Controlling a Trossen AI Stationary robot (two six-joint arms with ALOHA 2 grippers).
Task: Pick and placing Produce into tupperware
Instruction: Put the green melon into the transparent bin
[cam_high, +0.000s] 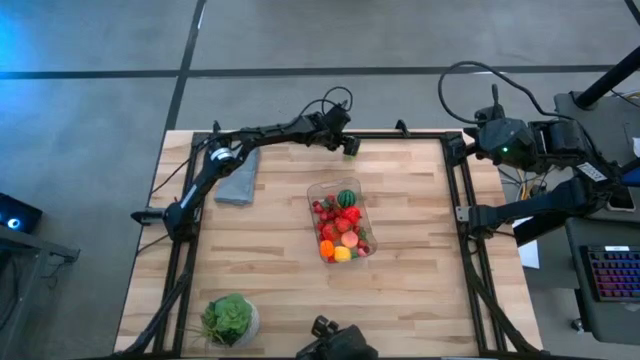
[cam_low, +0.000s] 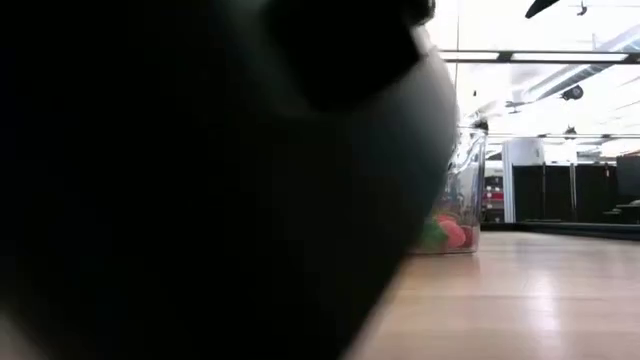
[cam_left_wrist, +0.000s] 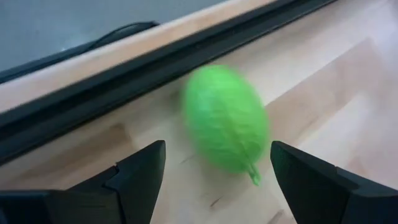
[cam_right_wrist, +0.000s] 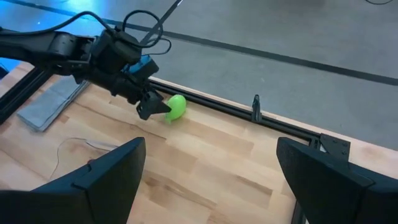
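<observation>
A small bright green toy fruit (cam_left_wrist: 225, 118) lies on the wooden table just inside the far rail, also seen as the green fruit (cam_right_wrist: 176, 107). My left gripper (cam_left_wrist: 217, 155) is open and reaches to the far edge. Its fingers stand on either side of the fruit without touching it (cam_high: 348, 146). The clear tupperware (cam_high: 362, 196) sits at the table's middle, holding red berries, a striped melon and orange and yellow pieces. In the low view the tupperware (cam_low: 468, 180) is half hidden. My right gripper (cam_right_wrist: 211, 149) is open and waits at the table's far right corner.
A black frame rail (cam_high: 400, 135) runs along the far edge, close behind the fruit. A folded grey cloth (cam_high: 238, 175) lies at far left. A leafy green head in a white bowl (cam_high: 230, 318) stands near left. A dark shape (cam_low: 200, 180) blocks most of the low view.
</observation>
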